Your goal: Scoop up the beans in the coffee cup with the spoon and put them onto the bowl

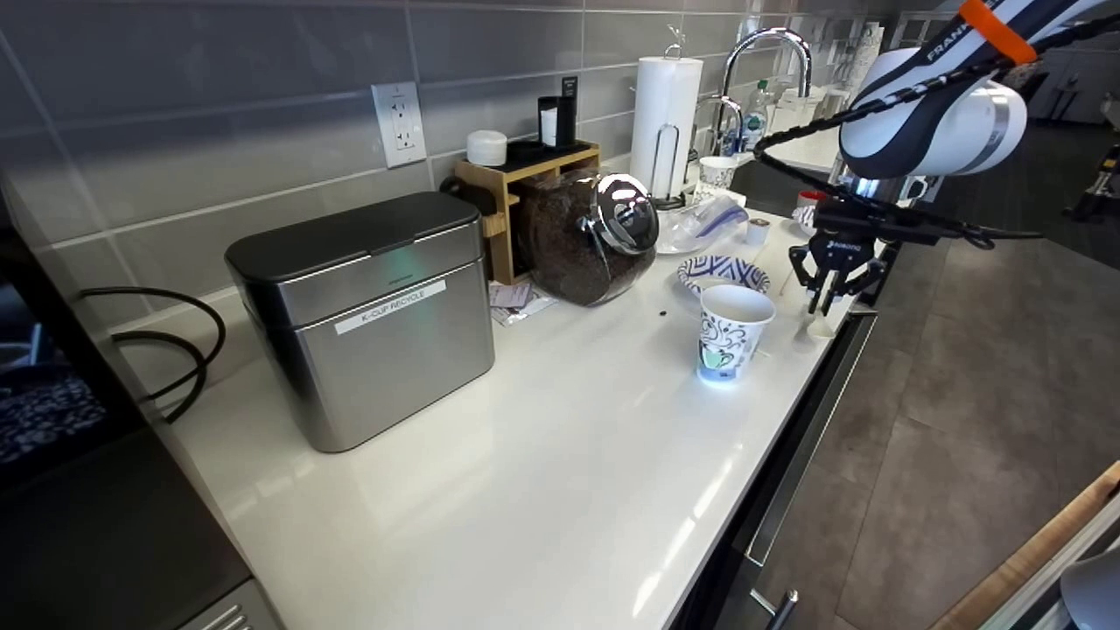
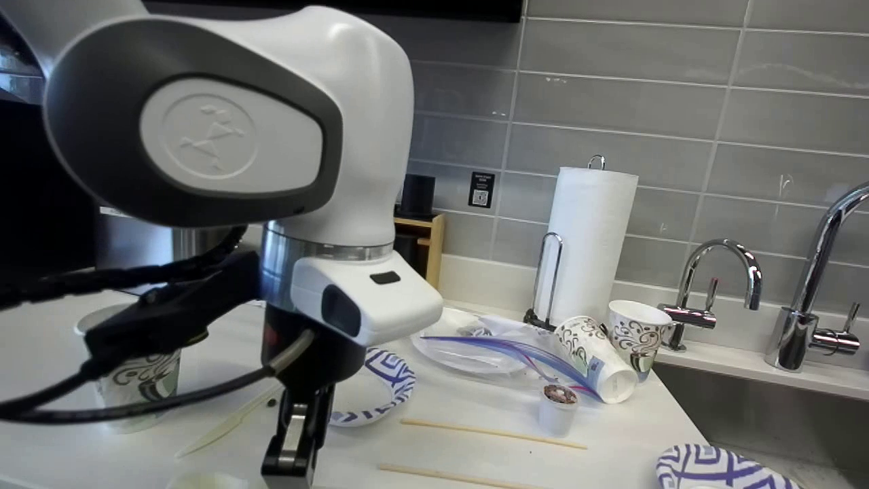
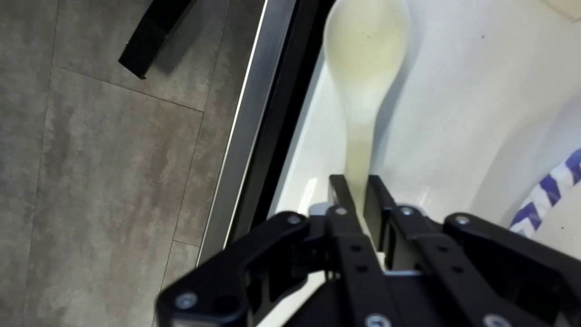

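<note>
The coffee cup (image 1: 733,337), white with a dark swirl pattern and blue at its base, stands upright on the counter. It also shows in an exterior view (image 2: 146,384), partly behind the arm's cable. Its inside is partly in view, and no beans show in it. The bowl (image 1: 722,267), low with a blue-patterned rim, lies behind the cup; its rim shows in the wrist view (image 3: 540,195). My gripper (image 3: 356,181) is shut on the handle of a cream spoon (image 3: 367,43). The spoon's head points down near the counter's front edge, right of the cup in an exterior view (image 1: 821,329).
One dark bean (image 1: 663,312) lies on the counter. A pale knife (image 2: 231,426), wooden sticks (image 2: 492,435), a small pod (image 2: 558,411), a plastic bag (image 2: 489,346) and further cups (image 2: 638,333) lie around. A jar (image 1: 569,236) and a steel bin (image 1: 394,332) stand by the wall.
</note>
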Action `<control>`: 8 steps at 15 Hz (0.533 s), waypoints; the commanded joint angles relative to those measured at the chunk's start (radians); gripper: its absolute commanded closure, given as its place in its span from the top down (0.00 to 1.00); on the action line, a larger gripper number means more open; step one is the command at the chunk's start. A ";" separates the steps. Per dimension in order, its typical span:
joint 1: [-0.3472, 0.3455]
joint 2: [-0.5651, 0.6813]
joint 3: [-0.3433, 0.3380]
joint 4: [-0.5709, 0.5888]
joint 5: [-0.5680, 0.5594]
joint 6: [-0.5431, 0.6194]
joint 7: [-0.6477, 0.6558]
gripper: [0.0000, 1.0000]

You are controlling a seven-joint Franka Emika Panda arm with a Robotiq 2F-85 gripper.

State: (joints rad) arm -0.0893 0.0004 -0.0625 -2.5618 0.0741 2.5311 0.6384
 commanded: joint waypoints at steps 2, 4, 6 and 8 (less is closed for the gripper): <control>0.006 -0.142 0.009 0.030 -0.008 -0.250 0.090 0.03; 0.007 -0.214 0.033 0.036 -0.018 -0.318 0.154 0.03; 0.011 -0.278 0.068 0.037 -0.009 -0.328 0.227 0.03; 0.021 -0.337 0.113 0.022 0.003 -0.290 0.305 0.03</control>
State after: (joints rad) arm -0.0851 -0.2380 -0.0003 -2.5096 0.0695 2.2319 0.8273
